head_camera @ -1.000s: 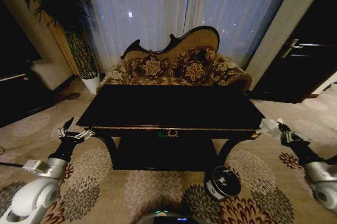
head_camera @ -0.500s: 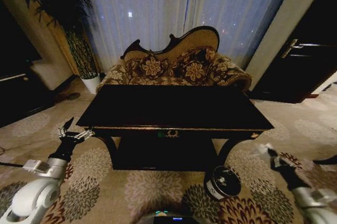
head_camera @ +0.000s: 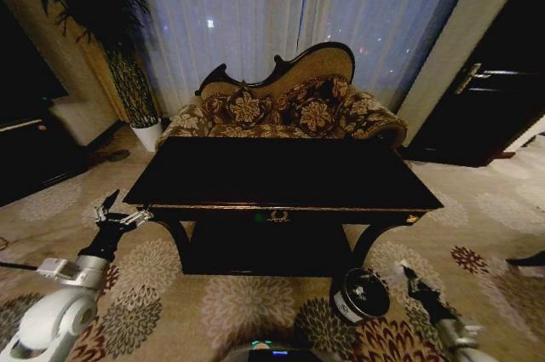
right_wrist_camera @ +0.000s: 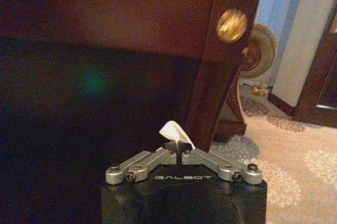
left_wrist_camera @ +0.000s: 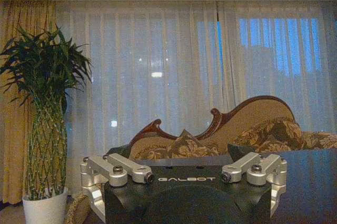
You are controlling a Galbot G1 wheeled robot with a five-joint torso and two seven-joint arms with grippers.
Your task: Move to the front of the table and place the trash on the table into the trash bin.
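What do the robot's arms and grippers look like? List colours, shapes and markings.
Left arm: rounded white shells, then a black forearm. Left gripper and right gripper: black block body with white GALBOT lettering, silver bolted metal linkage fingers. Right arm: slim, black, with a silver-grey joint.

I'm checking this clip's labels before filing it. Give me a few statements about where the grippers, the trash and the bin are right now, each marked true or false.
1. The right gripper is shut on a piece of white paper trash. True.
2. The right gripper is above the table top. False: it is low, beside the trash bin, below the table top.
3. The left gripper is open. True.
4. The trash bin stands on the table. False: it stands on the carpet.
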